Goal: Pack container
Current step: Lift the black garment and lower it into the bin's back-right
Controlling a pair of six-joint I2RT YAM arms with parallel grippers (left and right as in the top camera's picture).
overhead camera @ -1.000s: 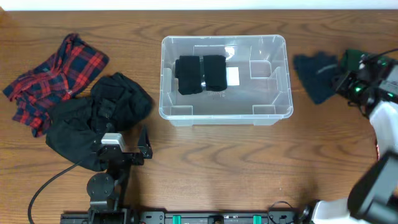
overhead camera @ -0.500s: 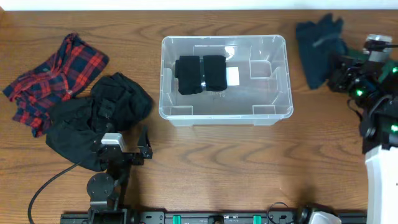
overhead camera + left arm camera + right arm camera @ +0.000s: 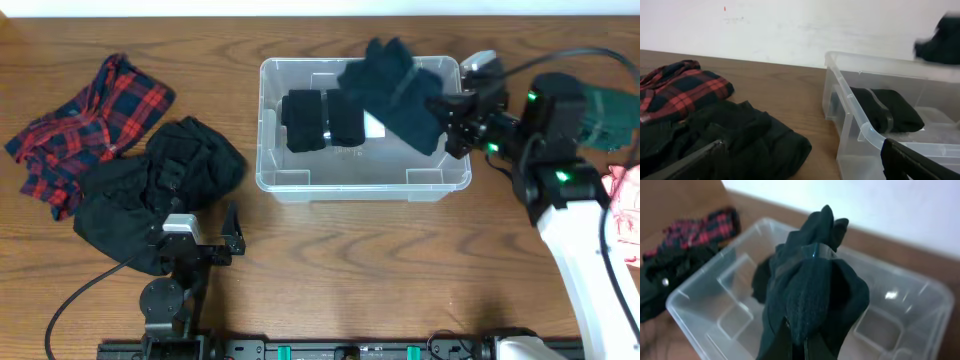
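Container (image 3: 355, 187): on the table (image 3: 400, 280), at the middle, close to the far edge.
Inside the container: black folded bundle (image 3: 322, 120) on the left half of the bottom; white label (image 3: 374, 124) just beside it, partly covered.
Right claw (image 3: 452, 108): clenched on a dark cloth (image 3: 395, 85); reaching in over the right wall of the container.
Dark cloth: hanging above the far right part of the container, hiding a piece of the far rim and of the label from overhead; contact with the bottom not possible to tell.
Left claw (image 3: 200, 232): released, fingers spread wide, holding nothing; low over the near left part of the table.
Black pile (image 3: 150, 185): crumpled clothing at the left side, directly in front of the left claw, apart from the container's left wall.
Plaid shirt (image 3: 85, 120): red and dark, toward the far left corner, touching the black pile.
Right edge: green cloth (image 3: 612, 112) and something pink (image 3: 628, 205), both cut off, too little visible to name.
Cable (image 3: 75, 295): black, curving near the near left corner.
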